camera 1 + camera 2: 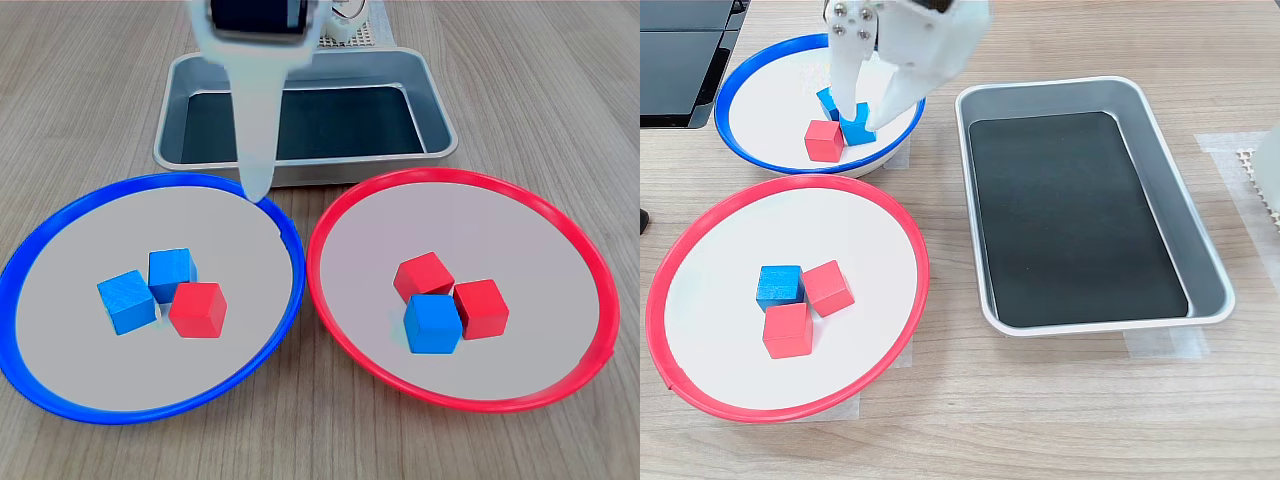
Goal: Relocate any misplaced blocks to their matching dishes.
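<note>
1. Round blue-rimmed plate (25, 262), pale grey inside: two blue cubes (171, 272) and one red cube (198, 309).
2. Round red-rimmed plate (590, 262): two red cubes (481, 308), one blue cube (432, 323).
3. Rectangular silver metal tray (1160, 150), dark floor.
4. White gripper (865, 105).
5. Pale wood-grain table (1060, 420).

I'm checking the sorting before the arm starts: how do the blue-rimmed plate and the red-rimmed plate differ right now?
The blue-rimmed plate holds two blue cubes and one red cube; the red-rimmed plate holds two red cubes and one blue cube. In the second exterior view the end effector hangs over the blue-rimmed plate, while nothing is above the red-rimmed one. Both are round, shallow and pale grey inside, and each has one cube of the wrong colour.
</note>
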Controlling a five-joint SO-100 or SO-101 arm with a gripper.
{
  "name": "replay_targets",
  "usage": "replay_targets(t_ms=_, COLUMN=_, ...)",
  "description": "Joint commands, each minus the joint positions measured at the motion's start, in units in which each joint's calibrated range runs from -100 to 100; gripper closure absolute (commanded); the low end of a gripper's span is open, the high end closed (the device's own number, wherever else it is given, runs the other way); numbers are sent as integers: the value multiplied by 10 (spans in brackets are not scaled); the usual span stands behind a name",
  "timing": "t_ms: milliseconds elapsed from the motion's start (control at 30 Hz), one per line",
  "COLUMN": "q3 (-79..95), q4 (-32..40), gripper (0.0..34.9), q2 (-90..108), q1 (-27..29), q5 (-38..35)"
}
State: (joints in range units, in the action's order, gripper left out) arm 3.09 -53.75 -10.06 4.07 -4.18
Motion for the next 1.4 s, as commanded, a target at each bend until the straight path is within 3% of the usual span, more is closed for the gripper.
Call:
replay_targets(t_ms=0, q3=-65, q4=-2, gripper=314, q2=-33, q1=17, q5=-3)
replay_targets(t_ms=533, q3=-168, q4=1, gripper=220, q2=-149, q1=45, q5=-8)
replay_targets(t_ms=1367, q3=-225, q4=20, gripper=176, q2=-237, q1=48, q5=-13)
